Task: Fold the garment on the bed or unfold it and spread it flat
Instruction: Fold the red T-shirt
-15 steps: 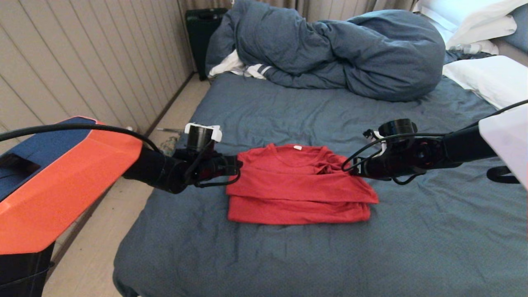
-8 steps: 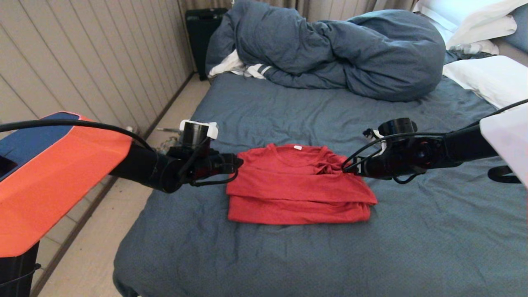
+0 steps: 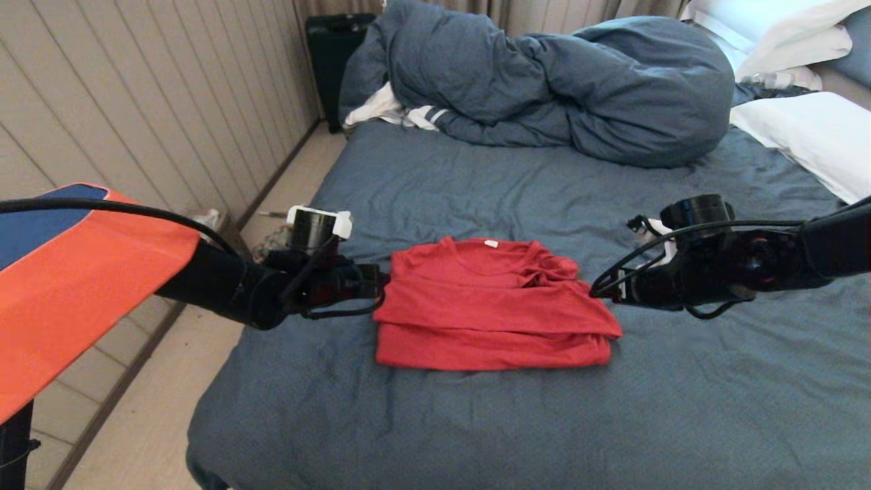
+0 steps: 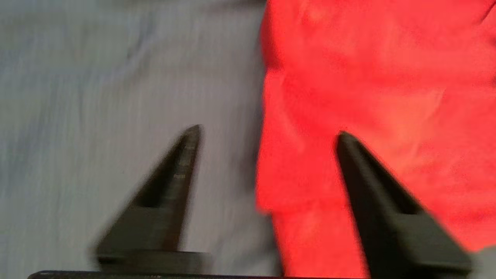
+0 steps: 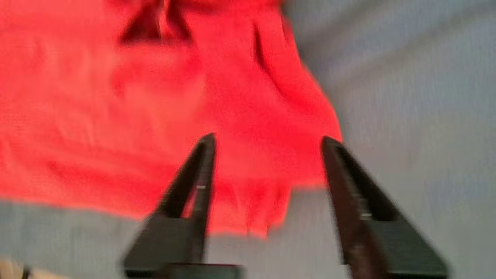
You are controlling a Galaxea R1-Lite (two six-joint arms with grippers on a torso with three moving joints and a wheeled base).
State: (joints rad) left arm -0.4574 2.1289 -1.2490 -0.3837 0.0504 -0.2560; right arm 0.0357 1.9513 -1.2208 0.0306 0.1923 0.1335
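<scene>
Both claws open and empty beside a folded red shirt.
We see the garment lying folded in layers, collar at 12 o'clock, near the middle of the bed. Our left gripper hangs at its 9 o'clock edge and our right gripper at 3 o'clock, neither pinching cloth. We judge 1 fold complete; next we either tidy the bunched sleeve at 1 o'clock or pull clear.
</scene>
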